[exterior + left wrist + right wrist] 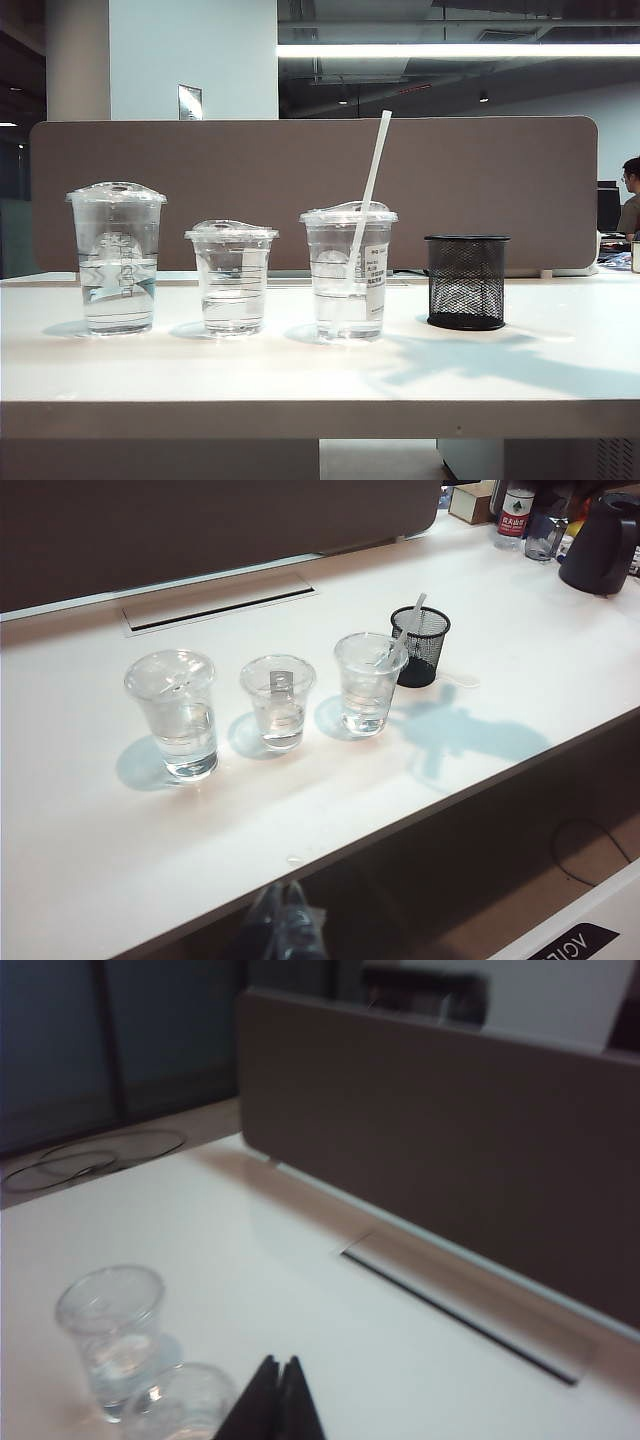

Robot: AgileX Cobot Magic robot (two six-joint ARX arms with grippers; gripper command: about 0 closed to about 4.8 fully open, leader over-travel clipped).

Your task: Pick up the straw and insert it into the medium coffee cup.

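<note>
The white straw point(372, 175) stands slanted in the medium coffee cup point(330, 270), its top leaning right, well above the lid. That cup carries a white label and holds some water. The left wrist view shows the same cup point(368, 685) and straw point(408, 625). Neither gripper shows in the exterior view. My left gripper point(284, 886) is shut and empty, high above the table's front edge. My right gripper point(281, 1358) is shut and empty, above the table near two other cups; the medium cup is outside its view.
A tall clear cup point(117, 260) stands at the left and a short clear cup point(232, 280) in the middle. A black mesh pen holder point(466, 282) sits right of the medium cup. A brown partition point(300, 180) runs along the table's back. Bottles and a kettle point(600, 540) stand far right.
</note>
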